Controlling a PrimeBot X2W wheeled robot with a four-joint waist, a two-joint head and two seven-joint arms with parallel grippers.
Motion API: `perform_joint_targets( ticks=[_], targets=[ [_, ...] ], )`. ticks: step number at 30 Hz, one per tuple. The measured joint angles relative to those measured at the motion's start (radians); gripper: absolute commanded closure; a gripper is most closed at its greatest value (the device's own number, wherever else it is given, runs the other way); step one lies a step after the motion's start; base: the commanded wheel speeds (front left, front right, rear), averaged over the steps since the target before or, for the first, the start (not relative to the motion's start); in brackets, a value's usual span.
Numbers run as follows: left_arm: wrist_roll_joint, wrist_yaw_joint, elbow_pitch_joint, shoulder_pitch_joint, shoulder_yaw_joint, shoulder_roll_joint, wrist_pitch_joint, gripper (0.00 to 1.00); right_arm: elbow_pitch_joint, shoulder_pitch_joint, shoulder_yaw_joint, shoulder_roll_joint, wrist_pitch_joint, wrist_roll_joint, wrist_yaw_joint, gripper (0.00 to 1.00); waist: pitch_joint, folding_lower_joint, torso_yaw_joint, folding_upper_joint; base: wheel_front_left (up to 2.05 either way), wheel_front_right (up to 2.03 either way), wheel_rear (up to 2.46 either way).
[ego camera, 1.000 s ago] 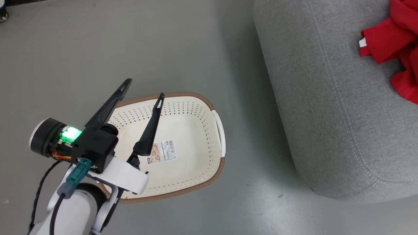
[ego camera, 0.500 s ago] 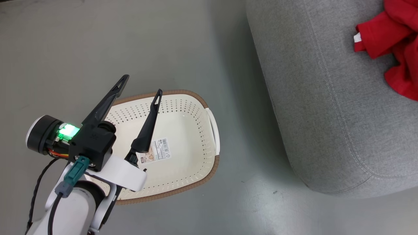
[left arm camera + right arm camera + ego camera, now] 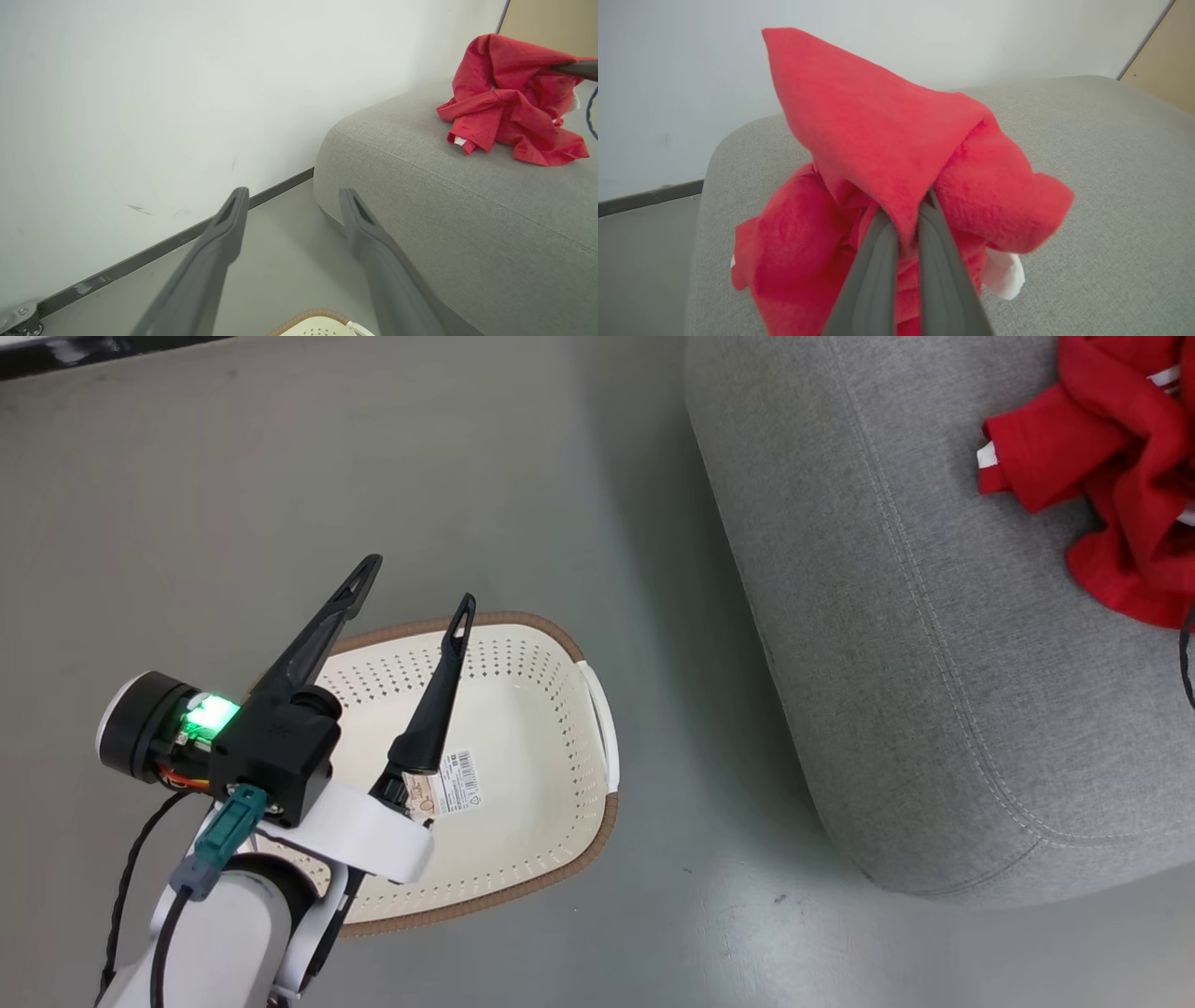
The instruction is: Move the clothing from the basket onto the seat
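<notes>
The right gripper (image 3: 906, 217) has its 2 dark fingers pressed together on a fold of the red clothing (image 3: 887, 121), pinching the cloth into a peak above the heap. The rest of the garment lies bunched on top of the grey seat (image 3: 915, 616), set in from its rounded edge, with a scrap of white trim showing at the side. To the robot's left, the left gripper (image 3: 416, 586) hangs with its fingers spread wide and nothing between them, above the cream basket (image 3: 523, 653). The basket stands on the grey floor (image 3: 187, 476) beside the seat and apart from it, its bare bottom showing a barcode label (image 3: 453, 782). Behind the seat a plain white wall (image 3: 140, 93) meets the floor at a dark baseboard (image 3: 163, 245).
</notes>
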Motion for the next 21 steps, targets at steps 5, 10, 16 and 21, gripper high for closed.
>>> perform_joint_targets(
  ticks=[5,10,16,21],
  targets=[
    [-0.002,0.006,0.011,0.000,-0.001,-0.011,-0.010,0.00,0.007,0.001,0.050,-0.005,0.000,-0.003,0.000,0.00,-0.013,0.0000,-0.002,0.0000,0.00,0.00,0.00],
    [-0.017,0.007,0.020,0.001,-0.002,-0.021,-0.026,0.00,0.000,0.004,0.109,-0.004,0.000,-0.012,0.000,0.00,-0.026,0.0000,-0.004,0.0000,0.00,0.00,0.00],
    [-0.020,0.009,0.036,0.001,-0.002,-0.028,-0.040,0.00,-0.027,0.035,0.154,-0.004,-0.021,-0.008,0.000,0.00,-0.039,0.0002,-0.013,0.0000,0.00,0.00,0.00],
    [-0.026,0.016,0.050,0.002,0.001,-0.039,-0.054,0.00,-0.045,0.069,0.175,0.001,-0.035,0.009,0.000,0.00,-0.050,0.0001,-0.025,0.0000,0.00,0.00,0.00]
  ],
)
